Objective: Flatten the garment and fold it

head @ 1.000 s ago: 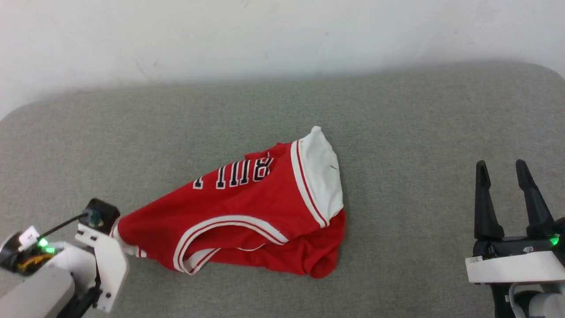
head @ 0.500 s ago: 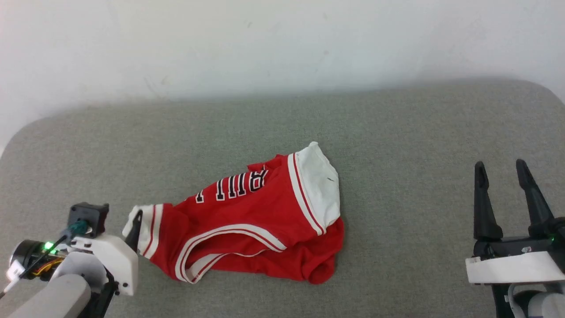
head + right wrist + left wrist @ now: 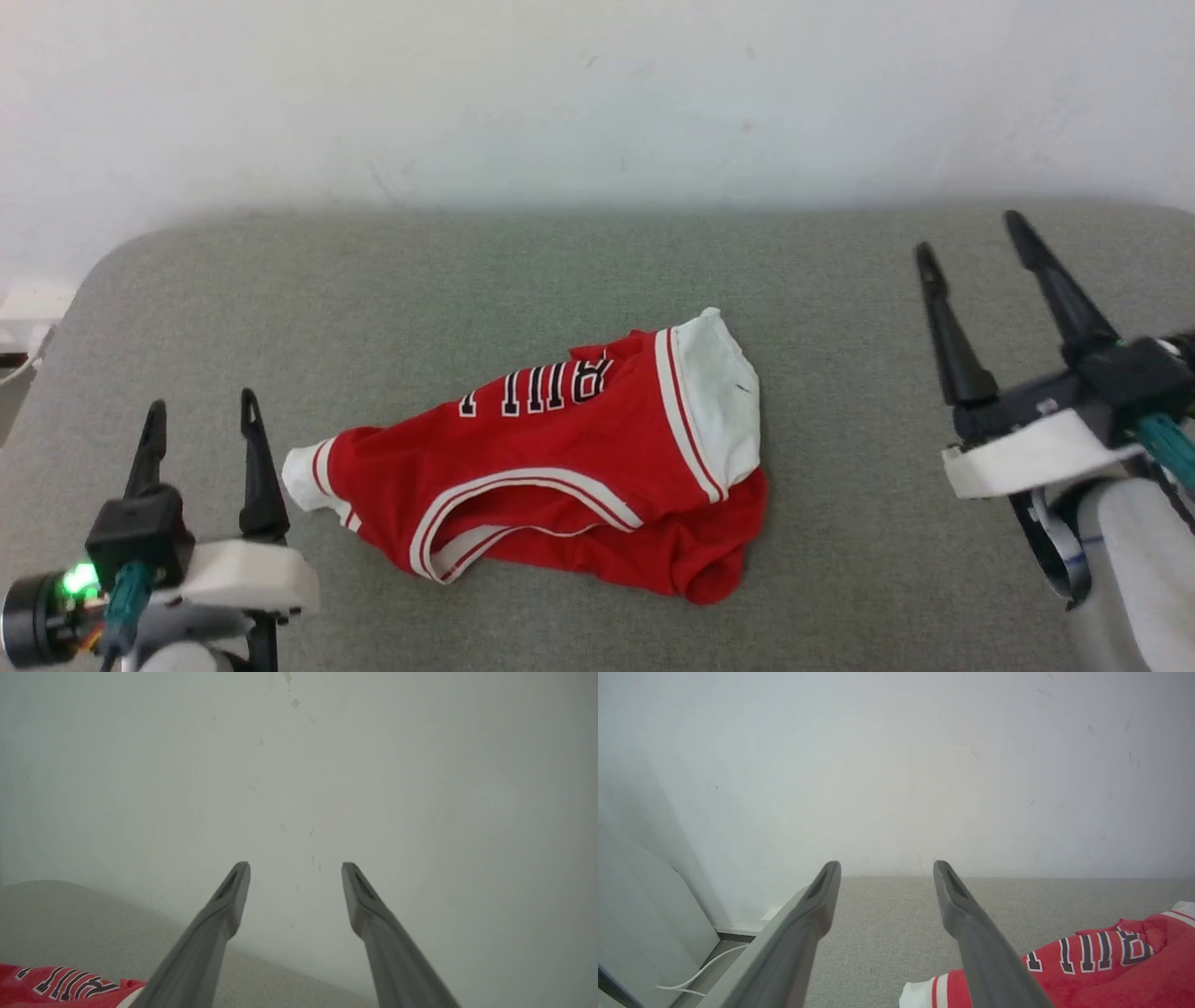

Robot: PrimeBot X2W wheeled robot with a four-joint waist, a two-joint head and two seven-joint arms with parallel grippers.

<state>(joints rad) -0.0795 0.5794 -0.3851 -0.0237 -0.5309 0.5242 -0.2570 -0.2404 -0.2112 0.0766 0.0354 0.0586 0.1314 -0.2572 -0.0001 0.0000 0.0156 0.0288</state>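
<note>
Red garment (image 3: 560, 467) bunched mid-frame, seemingly not flattened; fold still to do | left gripper (image 3: 202, 401) lower left; right gripper (image 3: 968, 233) right edge; both jaws apart, empty

1. The left gripper (image 3: 203, 401) is seen with its two dark fingers spread wide, nothing held between them, tips pointed up the head view.
2. The right gripper (image 3: 968, 233) is likewise spread wide and empty, its fingers leaned slightly toward the left gripper.
3. A pale forearm (image 3: 1134, 569) is seen behind the right gripper.
4. A green light (image 3: 78, 579) is lit behind the left gripper.
</note>
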